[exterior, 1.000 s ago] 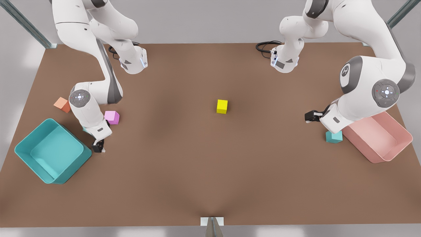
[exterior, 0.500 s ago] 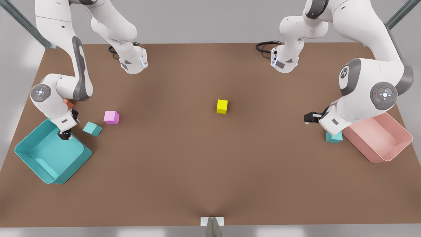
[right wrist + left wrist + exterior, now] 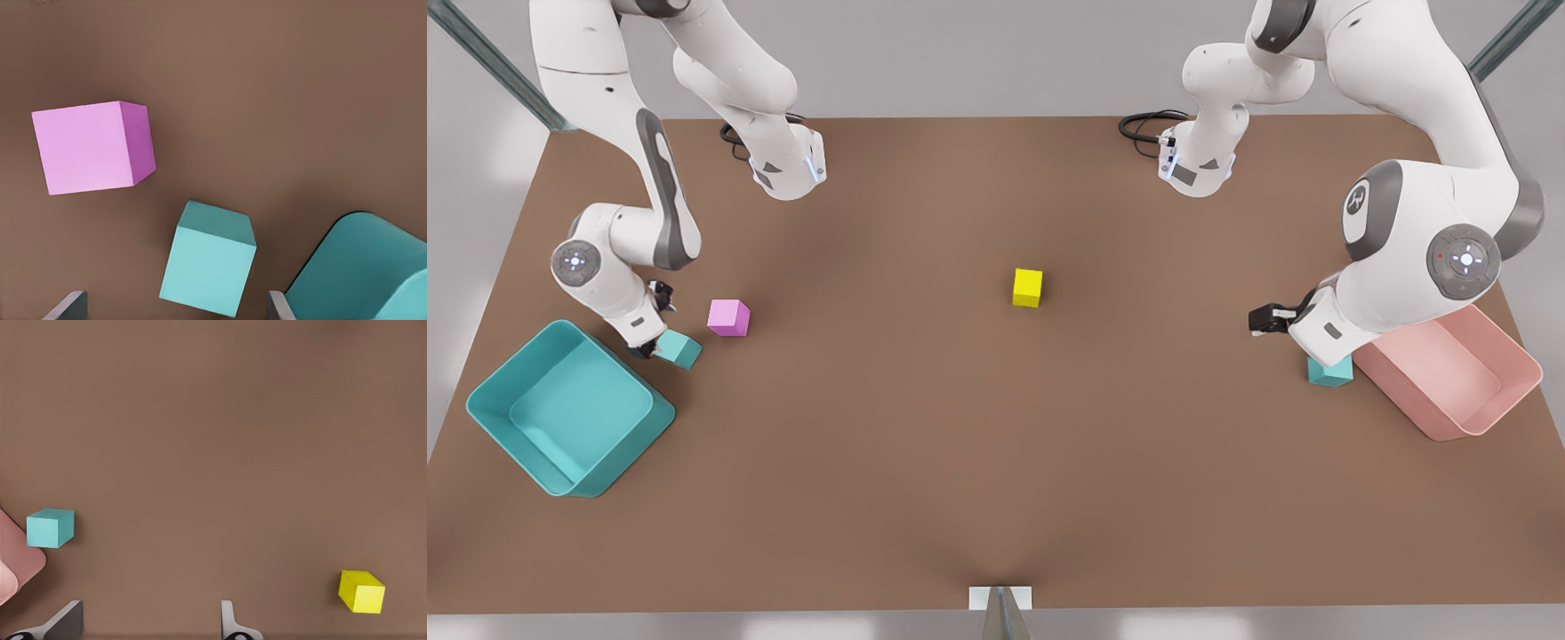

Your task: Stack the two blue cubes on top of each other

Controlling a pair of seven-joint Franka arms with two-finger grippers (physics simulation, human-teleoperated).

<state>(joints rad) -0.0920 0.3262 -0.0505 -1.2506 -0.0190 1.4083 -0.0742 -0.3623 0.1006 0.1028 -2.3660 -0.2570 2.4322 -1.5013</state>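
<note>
Left gripper [image 3: 150, 623] fingers apart over table [image 3: 220, 440]; teal cube [image 3: 49, 528] beside pink bin [image 3: 17, 563], yellow cube [image 3: 361, 591] well apart

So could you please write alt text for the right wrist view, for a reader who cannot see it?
A teal cube sits on the brown table between the right gripper's open fingertips, seen from above. A pink cube rests apart from it, and the rounded corner of a teal bin is close beside it.

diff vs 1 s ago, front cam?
The right hand swung from beside the purple cube out over the teal bin, then back to the nearby blue cube, now straddling it, fingers open. The left hand, by the other blue cube, and all cubes stayed put.
</note>
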